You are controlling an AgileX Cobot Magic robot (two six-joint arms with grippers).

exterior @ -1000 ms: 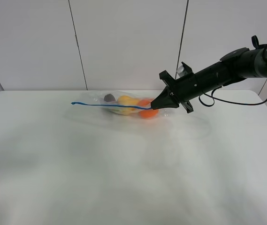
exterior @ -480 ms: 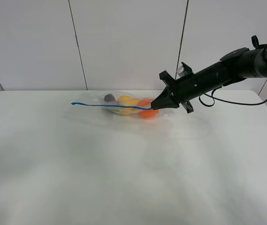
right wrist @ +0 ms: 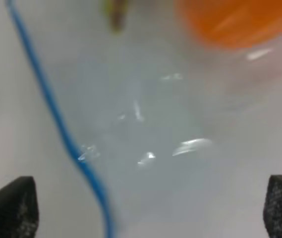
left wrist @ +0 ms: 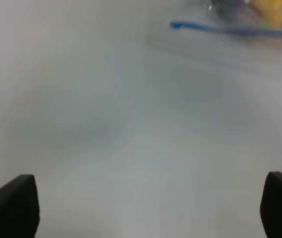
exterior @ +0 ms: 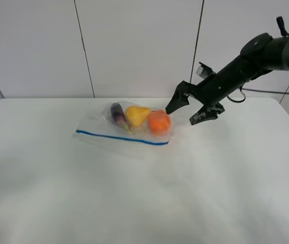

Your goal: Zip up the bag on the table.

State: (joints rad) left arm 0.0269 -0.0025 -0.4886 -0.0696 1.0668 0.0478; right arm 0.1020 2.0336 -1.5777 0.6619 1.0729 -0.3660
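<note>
The bag point(exterior: 124, 127) lies flat on the table point(exterior: 144, 193); at its three o'clock the right end effector point(exterior: 187, 109) hovers, fingers spread apart, gripping nothing.

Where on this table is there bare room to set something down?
The table is bare across its near half, below the bag's blue zipper strip, and along the left edge. The crowded spot is between the bag and the open right gripper.
</note>
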